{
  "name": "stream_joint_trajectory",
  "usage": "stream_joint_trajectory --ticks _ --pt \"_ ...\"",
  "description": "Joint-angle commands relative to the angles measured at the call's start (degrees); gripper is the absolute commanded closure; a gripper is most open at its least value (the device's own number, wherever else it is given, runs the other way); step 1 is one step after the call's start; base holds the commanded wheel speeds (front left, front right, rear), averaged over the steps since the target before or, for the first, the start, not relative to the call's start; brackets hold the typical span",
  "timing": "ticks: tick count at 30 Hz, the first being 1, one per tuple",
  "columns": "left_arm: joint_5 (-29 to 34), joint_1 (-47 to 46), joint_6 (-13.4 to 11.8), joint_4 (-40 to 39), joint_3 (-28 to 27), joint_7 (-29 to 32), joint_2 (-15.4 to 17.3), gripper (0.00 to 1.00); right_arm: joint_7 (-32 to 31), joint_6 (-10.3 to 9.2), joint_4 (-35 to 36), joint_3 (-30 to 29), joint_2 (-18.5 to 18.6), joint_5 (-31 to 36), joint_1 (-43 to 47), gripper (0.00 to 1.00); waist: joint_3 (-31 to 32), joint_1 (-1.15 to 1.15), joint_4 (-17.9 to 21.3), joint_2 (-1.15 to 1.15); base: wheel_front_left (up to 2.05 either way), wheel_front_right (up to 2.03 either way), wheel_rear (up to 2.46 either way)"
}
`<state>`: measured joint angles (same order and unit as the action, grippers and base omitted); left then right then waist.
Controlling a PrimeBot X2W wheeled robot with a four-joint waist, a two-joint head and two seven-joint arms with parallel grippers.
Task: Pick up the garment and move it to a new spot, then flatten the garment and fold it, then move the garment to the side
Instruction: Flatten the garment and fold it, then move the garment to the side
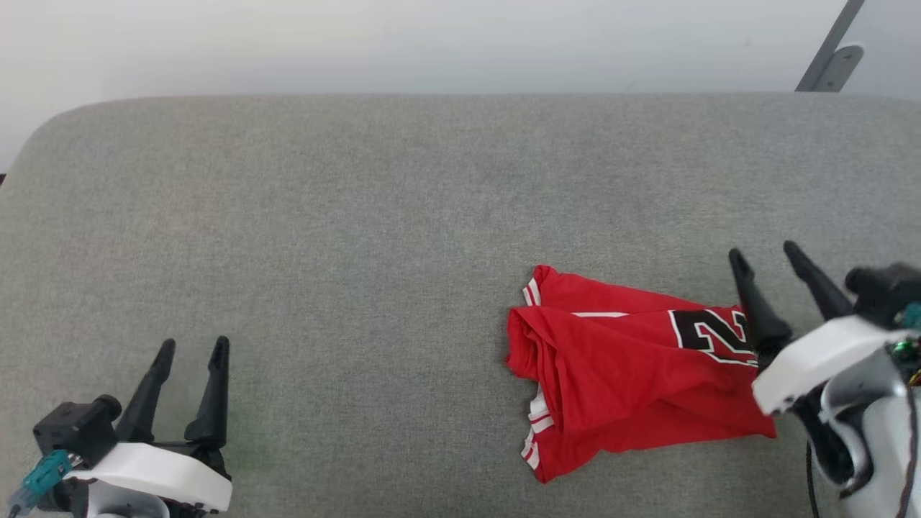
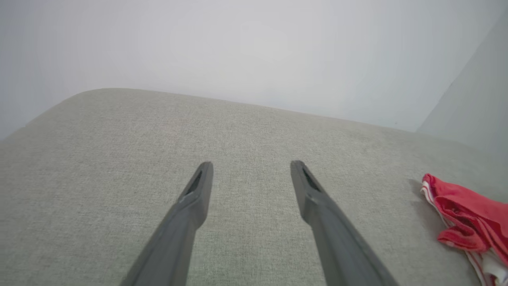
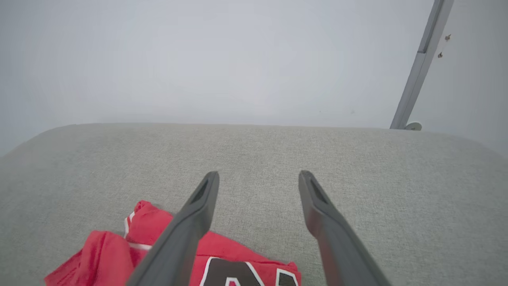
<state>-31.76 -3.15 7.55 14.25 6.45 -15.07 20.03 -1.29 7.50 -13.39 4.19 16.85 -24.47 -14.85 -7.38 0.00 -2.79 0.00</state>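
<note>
Garment (image 1: 619, 374) lies crumpled and loosely folded on the grey fabric-covered counter (image 1: 360, 216), right of centre, toward the near edge. Red body up, and part of the black white-edged number shows at its right end. Striped white-and-red trim shows at its far-left corner and near-left edge.

Right claw (image 1: 761, 250) is released, fingers spread, nothing between them. It sits at the garment's right end, with its left finger crossing over the number; can't tell if it touches the cloth. In the right wrist view, right claw (image 3: 259, 173) has the garment (image 3: 107, 258) under and left of its left finger, bare counter ahead.

Left claw (image 1: 194, 343) is released too, empty, at near left, well apart from the garment. In the left wrist view, left claw (image 2: 251, 163) is over bare counter, garment (image 2: 464, 214) at far right edge.

Grey metal post (image 1: 827, 57) stands against the pale wall, far right.
</note>
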Motion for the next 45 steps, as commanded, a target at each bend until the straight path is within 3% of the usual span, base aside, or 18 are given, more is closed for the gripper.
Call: stream_joint_trajectory --ticks 1,4,10,21,32,37,45 --pt "0.6 0.6 -0.2 -0.4 -0.4 -0.1 -0.1 0.00 2.0 -0.04 -0.4 0.7 0.6 1.2 0.8 0.00 0.7 0.00 0.4 0.00 0.00 0.00 0.00" --pt "2.5 1.7 -0.2 -1.6 -1.4 -0.1 -0.2 0.00 6.4 -0.04 -1.4 1.4 0.3 2.0 2.9 0.00 1.8 0.00 0.7 0.00 0.00 0.00 0.00" --pt "5.4 4.6 -0.2 -5.0 -2.8 -0.1 -1.0 0.00 9.3 -0.05 -0.3 -0.6 -0.7 2.0 8.0 0.00 3.4 0.00 1.5 0.00 0.00 0.00 0.00" --pt "6.0 12.4 -0.2 -11.4 -6.2 -0.1 -2.0 0.00 6.3 -0.04 9.4 -7.4 -3.0 3.1 17.6 0.00 3.1 0.00 2.8 0.00 0.00 0.00 0.00" --pt "6.6 10.9 -0.2 -14.2 -6.7 -0.1 -1.2 0.00 2.5 -0.04 13.6 -8.4 -4.6 4.6 17.5 0.00 1.5 0.00 2.5 0.00 0.00 0.00 0.00" --pt "6.5 8.8 -0.2 -14.3 -4.8 -0.1 0.4 0.00 -4.2 -0.04 13.2 -8.9 -4.0 5.4 14.1 0.00 -0.8 0.00 1.9 0.00 0.00 0.00 0.00" --pt "5.1 3.5 -0.2 -14.2 -2.2 -0.1 2.7 0.00 -27.8 -0.05 12.2 -5.1 0.3 5.2 8.0 0.00 -6.5 0.00 -0.1 0.00 0.00 0.00 0.00"
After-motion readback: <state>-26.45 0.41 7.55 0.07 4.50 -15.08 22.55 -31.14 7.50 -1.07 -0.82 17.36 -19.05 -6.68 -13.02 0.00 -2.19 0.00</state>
